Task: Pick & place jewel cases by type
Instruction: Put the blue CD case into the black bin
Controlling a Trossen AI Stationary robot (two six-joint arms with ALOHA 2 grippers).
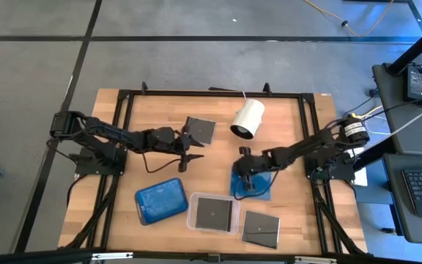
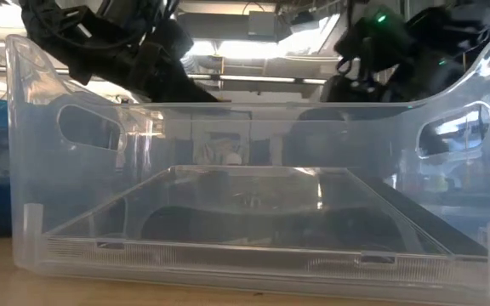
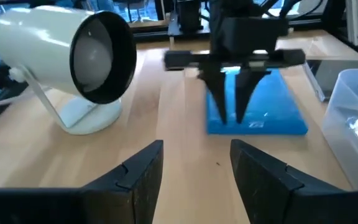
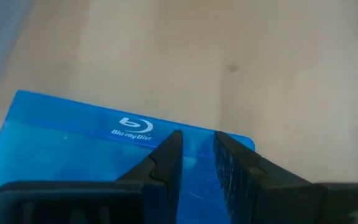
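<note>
A translucent blue jewel case (image 1: 258, 187) (image 3: 257, 109) (image 4: 73, 155) lies flat on the table right of centre. My right gripper (image 1: 247, 180) (image 4: 197, 140) (image 3: 231, 118) points down over its printed edge with only a narrow gap between the fingers. My left gripper (image 1: 189, 152) (image 3: 194, 155) is open above bare wood, left of the blue case and touching nothing. One dark jewel case (image 1: 198, 130) lies flat near the far edge, another (image 1: 261, 229) at the near edge. A third (image 1: 215, 213) (image 2: 253, 221) rests inside the clear tray (image 1: 192, 213) (image 2: 245, 127). My right gripper comes at the blue case from above, fingers (image 3: 219, 99) pointing down near the edge (image 4: 129, 130) that bears the print. The case stays flat on the table. Whether the tips touch its top face, I cannot tell.
A white cylinder (image 1: 247, 117) (image 3: 61, 56) lies on its side on a stand at the far middle. A rounded-corner tray that looks blue (image 1: 161, 199) sits left of the clear tray. Bare wood lies between the two grippers. A black frame (image 1: 123, 147) borders the table.
</note>
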